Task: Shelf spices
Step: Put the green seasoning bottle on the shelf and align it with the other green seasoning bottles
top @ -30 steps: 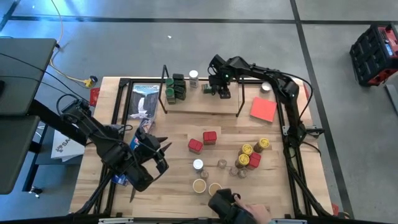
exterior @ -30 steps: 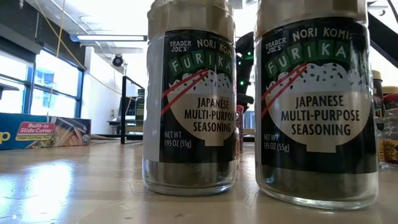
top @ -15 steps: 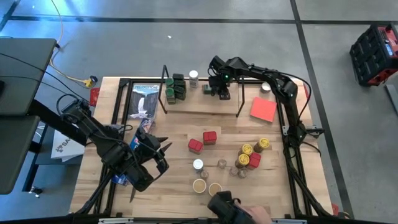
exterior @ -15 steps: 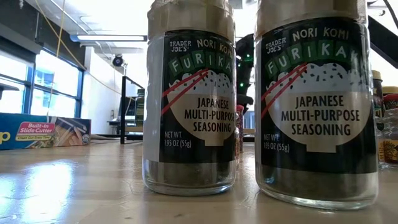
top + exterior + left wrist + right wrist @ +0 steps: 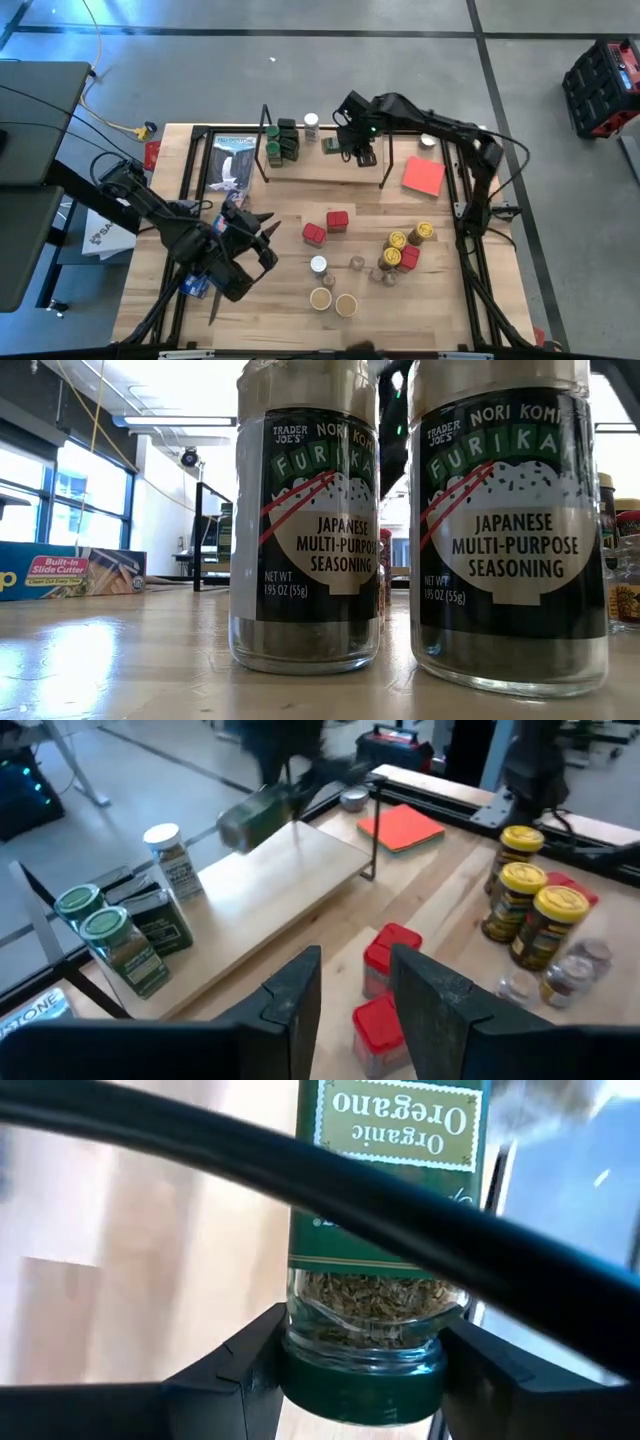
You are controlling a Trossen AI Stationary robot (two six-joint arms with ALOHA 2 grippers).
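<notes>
The right hand (image 5: 352, 150) grips an oregano jar (image 5: 378, 1230) over the shelf (image 5: 320, 170) at twelve o'clock; best set it upright beside the green-lidded jars (image 5: 282, 140). The left hand (image 5: 355, 985) waits part open, empty.

A long blue plastic-wrap box (image 5: 231, 166) lies on the wooden table (image 5: 280, 300) near its left edge, and the low view shows its end (image 5: 70, 572) with a "Built-in Slide Cutter" label. A flat red square card (image 5: 423, 176) lies at the far right of the table. Off the table, a red and black case (image 5: 603, 85) stands on the grey floor (image 5: 200, 70), where a yellow cable (image 5: 110, 110) trails.
</notes>
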